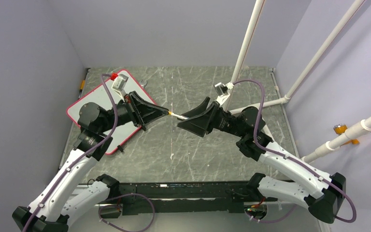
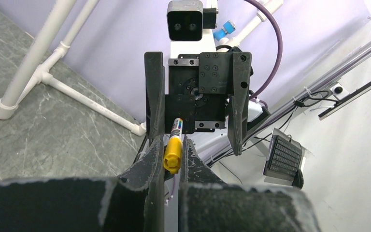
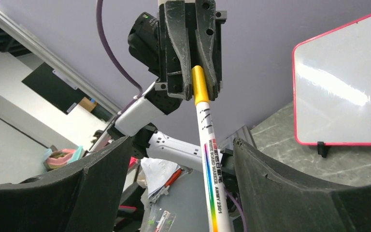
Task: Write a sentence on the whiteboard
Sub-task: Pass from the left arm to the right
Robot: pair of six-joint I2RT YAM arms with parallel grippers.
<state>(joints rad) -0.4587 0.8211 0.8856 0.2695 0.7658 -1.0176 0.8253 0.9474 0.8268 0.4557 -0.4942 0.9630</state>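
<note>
Grey marbled worktop (image 1: 188, 154), lilac walls on three sides. Left tool (image 1: 166, 112) is clamped on the yellow cap (image 2: 172, 157) of a whiteboard marker (image 3: 210, 145), held roughly level in mid-air. Right tool (image 1: 180, 120) faces it, jaws apart either side of the barrel, touching neither side.

Step, by my reading: uncapping. Next calls for the right tool to close on the barrel, then a straight pull apart along the marker's axis.

Whiteboard (image 1: 94, 94) lies flat at left rear, partly under the left arm; face blank, no sentence on it. Open worktop in the centre. Left wall sits close to the board; white pipe frame (image 1: 244, 46) crowds the right rear.
</note>
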